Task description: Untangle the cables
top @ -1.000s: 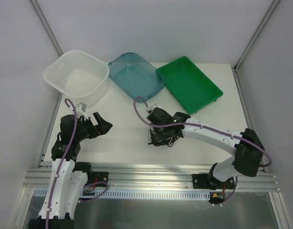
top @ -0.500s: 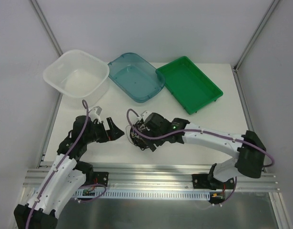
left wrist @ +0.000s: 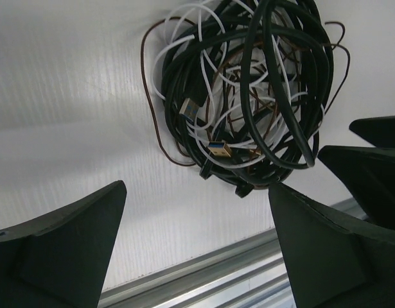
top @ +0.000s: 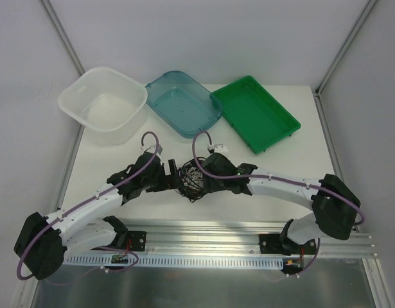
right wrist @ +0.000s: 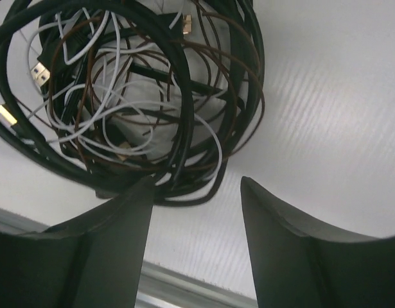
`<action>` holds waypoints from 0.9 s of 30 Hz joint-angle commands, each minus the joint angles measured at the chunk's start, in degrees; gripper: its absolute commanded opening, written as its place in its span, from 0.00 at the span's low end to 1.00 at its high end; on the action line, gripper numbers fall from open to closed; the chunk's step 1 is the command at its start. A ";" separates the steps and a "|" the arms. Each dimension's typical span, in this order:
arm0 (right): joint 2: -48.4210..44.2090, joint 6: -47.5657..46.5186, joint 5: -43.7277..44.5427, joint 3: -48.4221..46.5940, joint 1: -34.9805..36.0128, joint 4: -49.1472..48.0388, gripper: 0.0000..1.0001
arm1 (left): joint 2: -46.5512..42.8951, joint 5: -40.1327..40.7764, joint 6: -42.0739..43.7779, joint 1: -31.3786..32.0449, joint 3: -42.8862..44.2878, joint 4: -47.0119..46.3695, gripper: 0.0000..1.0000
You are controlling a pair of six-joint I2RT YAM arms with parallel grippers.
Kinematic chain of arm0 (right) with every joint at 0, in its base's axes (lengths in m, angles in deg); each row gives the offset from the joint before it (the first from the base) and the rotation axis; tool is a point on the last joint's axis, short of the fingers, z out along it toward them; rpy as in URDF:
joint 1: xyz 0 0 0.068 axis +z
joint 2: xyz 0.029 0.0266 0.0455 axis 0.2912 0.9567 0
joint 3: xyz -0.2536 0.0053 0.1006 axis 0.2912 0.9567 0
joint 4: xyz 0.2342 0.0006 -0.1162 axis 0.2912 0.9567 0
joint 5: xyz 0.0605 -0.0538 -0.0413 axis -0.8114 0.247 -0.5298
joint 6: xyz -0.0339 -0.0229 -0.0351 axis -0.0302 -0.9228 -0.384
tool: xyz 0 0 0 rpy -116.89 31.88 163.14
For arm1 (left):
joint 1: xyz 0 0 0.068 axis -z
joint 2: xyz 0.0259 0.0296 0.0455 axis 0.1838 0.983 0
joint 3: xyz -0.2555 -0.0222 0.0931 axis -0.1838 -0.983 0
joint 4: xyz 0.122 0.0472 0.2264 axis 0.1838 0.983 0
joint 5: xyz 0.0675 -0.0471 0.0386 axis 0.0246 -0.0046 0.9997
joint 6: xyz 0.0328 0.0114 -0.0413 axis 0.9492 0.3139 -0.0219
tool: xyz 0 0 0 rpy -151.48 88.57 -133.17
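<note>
The cables point(top: 192, 174) lie as one tangled ball of black, dark brown and white cords on the white table, between my two grippers. In the left wrist view the cables point(left wrist: 248, 96) show gold and silver plugs. My left gripper point(left wrist: 197, 187) is open wide just short of them, with nothing between its fingers, at the tangle's left side point(top: 173, 174). My right gripper point(top: 205, 182) stands at its right side. It is open point(right wrist: 197, 181), and its left finger point(right wrist: 120, 224) overlaps the edge of the cables point(right wrist: 120, 96).
At the back stand a clear white tub point(top: 75, 106), a blue tray point(top: 160, 86) and a green tray point(top: 280, 119). The aluminium rail point(top: 203, 231) runs along the near table edge, close in front of the tangle point(left wrist: 216, 269).
The right gripper dragged the tangle leftward, then opened and let it go. The left arm swung in from the left edge to the tangle.
</note>
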 commanded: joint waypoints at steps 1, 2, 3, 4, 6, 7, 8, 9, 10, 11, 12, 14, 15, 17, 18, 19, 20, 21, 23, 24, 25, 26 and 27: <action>3.76 3.22 1.75 -1.41 -0.64 -7.66 0.59 | 2.02 5.76 -2.14 0.50 2.42 -3.82 0.94; 4.99 3.22 1.40 -1.41 -0.91 -9.67 0.58 | 3.50 5.86 -2.23 0.58 2.59 -4.26 0.93; 7.09 3.22 0.17 -1.06 -1.69 -10.90 0.57 | 4.30 5.94 -2.49 0.59 2.59 -4.70 0.92; 8.41 3.22 -0.19 -1.23 -1.96 -11.79 0.57 | 5.00 6.03 -2.58 0.67 2.59 -5.48 0.91; 10.44 2.87 0.33 -2.19 -2.14 -12.06 0.50 | 7.20 6.30 -3.46 0.67 2.42 -6.37 0.90; 11.93 2.17 0.51 -2.46 -2.14 -11.62 0.44 | 7.90 6.30 -3.72 0.76 2.33 -7.07 0.89; 12.03 1.90 0.77 -2.72 -2.14 -10.75 0.35 | 9.22 6.38 -4.16 0.76 2.24 -8.29 0.88; 11.68 1.38 0.86 -2.64 -2.14 -10.39 0.16 | 9.84 6.47 -4.77 0.76 2.15 -8.83 0.86; 10.11 -0.11 0.95 -2.55 -2.05 -10.13 0.10 | 10.45 6.56 -4.87 0.76 2.15 -9.27 0.85; 9.05 -0.91 1.04 -2.64 -2.05 -9.26 0.06 | 11.77 6.73 -4.87 0.76 2.68 -9.45 0.84; 7.91 -1.70 0.95 -2.72 -2.05 -8.55 0.01 | 12.47 7.00 -4.78 0.76 3.03 -9.80 0.84; 3.89 -3.71 0.87 -3.78 -1.96 -5.75 0.01 | 13.88 6.74 -4.61 0.76 4.17 -10.15 0.82; 2.46 -4.25 1.30 -3.95 -1.53 -5.03 0.01 | 14.24 6.04 -4.43 0.76 4.52 -10.15 0.82; -2.53 -6.09 2.70 -3.87 -0.83 -4.15 0.01 | 14.50 5.51 -4.34 0.76 5.23 -10.24 0.82; -3.78 -7.06 3.15 -3.61 -0.47 -4.32 0.01 | 14.24 5.33 -4.69 0.76 5.06 -10.24 0.82; -4.31 -7.59 2.37 -3.69 -0.56 -4.24 0.01 | 14.07 4.98 -4.95 0.85 4.79 -10.59 0.82; -4.58 -7.59 2.53 -5.00 -0.64 -1.80 0.01 | 13.63 4.72 -5.30 0.85 4.01 -10.94 0.81; -5.54 -7.68 2.27 -5.01 -0.12 -1.51 0.01 | 13.45 4.19 -5.66 0.85 3.65 -11.64 0.80; -6.95 -7.94 0.35 -3.27 0.23 -4.30 0.01 | 12.92 2.17 -6.18 1.11 2.60 -13.75 0.79; -7.91 -7.68 -1.66 -2.56 0.32 -5.54 0.01 | 13.01 0.77 -6.27 1.72 2.42 -14.45 0.79; -8.18 -7.33 -2.21 -2.03 0.32 -6.60 0.01 | 12.92 0.76 -6.27 2.16 2.24 -14.46 0.78; -8.36 -7.16 -2.56 -1.76 0.32 -7.57 0.01 | 13.27 -0.02 -6.36 2.52 2.15 -16.98 0.78; -8.19 -6.98 -2.56 -1.50 0.67 -7.84 0.01 | 13.62 -0.21 -6.36 3.30 1.98 -17.44 0.77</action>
